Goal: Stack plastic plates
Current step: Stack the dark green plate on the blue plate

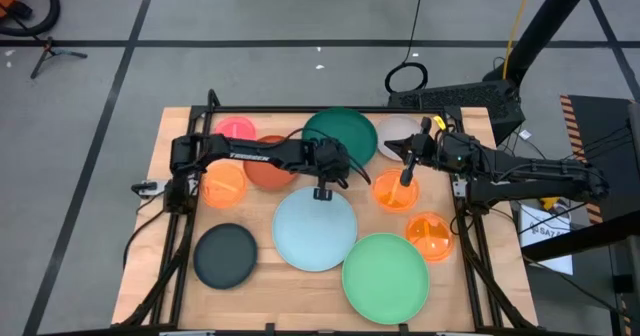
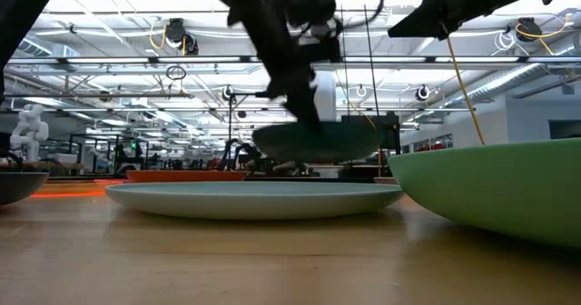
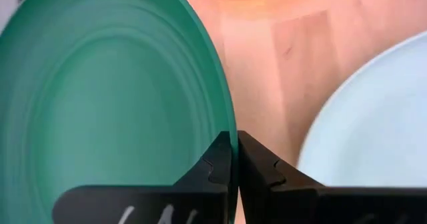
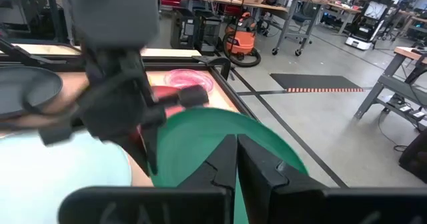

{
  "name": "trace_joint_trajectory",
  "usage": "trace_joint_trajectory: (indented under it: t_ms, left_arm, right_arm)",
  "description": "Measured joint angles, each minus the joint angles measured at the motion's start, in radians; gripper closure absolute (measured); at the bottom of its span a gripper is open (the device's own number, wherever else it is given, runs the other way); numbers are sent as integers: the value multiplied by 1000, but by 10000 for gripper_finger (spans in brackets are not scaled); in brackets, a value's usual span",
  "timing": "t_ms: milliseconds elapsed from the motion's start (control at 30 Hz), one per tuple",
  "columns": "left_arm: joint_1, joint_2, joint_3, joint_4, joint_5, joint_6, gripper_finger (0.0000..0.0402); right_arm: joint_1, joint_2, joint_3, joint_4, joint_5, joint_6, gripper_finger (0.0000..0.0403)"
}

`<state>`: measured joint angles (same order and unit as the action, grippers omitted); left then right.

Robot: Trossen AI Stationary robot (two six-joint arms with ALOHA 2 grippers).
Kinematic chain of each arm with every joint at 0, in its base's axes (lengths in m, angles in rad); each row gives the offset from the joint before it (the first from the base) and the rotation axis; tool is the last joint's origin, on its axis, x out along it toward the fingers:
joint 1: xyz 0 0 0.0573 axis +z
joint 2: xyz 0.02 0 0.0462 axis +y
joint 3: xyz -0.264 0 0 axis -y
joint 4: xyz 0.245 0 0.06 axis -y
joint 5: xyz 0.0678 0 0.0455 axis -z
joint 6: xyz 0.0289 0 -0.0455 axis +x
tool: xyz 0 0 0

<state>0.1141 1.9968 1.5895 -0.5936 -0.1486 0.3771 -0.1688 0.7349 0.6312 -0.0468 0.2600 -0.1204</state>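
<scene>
Left hand [image 1: 330, 168] is clamped on the rim of the dark green plate [image 1: 342, 134], fingers [image 3: 220, 164] pinched together on its edge in the left wrist view; in the low view that plate seems to hang just clear of the counter [image 1: 290, 286], though the angle is poor. White lettering runs along the left arm's forearm [image 1: 250, 157], reading TROSSEN. Right hand [image 1: 408, 169] sits right of centre in the high view, over the grey-white plate near an orange one [image 1: 394, 189], its fingers [image 4: 223, 161] drawn together with nothing between them.

Dark green plate lies in the upper middle of the high view, directly above the left hand. Light blue plate [image 1: 315, 228] lies just below that hand at centre. Light green plate [image 1: 386, 277] sits at lower right, black plate [image 1: 225, 255] at lower left. Red-brown plate [image 1: 270, 162], pink plate [image 1: 236, 129] and a second orange plate [image 1: 224, 187] cluster under the left arm. Grey-white plate [image 1: 398, 136] touches the dark green one's right side; a third orange plate [image 1: 430, 235] lies at right.
</scene>
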Motion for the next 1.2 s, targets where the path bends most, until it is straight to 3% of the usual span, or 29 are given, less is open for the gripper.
trace_joint_trajectory:
  t_ms: [267,500,900,1200]
  left_arm:
    - [-97,-12,150,-224,1,-54,392]
    - [-212,-55,151,-269,-10,-163,392]
    - [-418,-61,151,-367,-35,-373,392]
    - [-579,-61,139,-414,-150,-524,392]
  right_arm:
    - [4,-3,0,0,-4,0,394]
    - [74,-37,0,34,-182,-23,394]
    - [203,-73,0,39,-183,61,394]
    - [300,-74,0,90,-184,81,394]
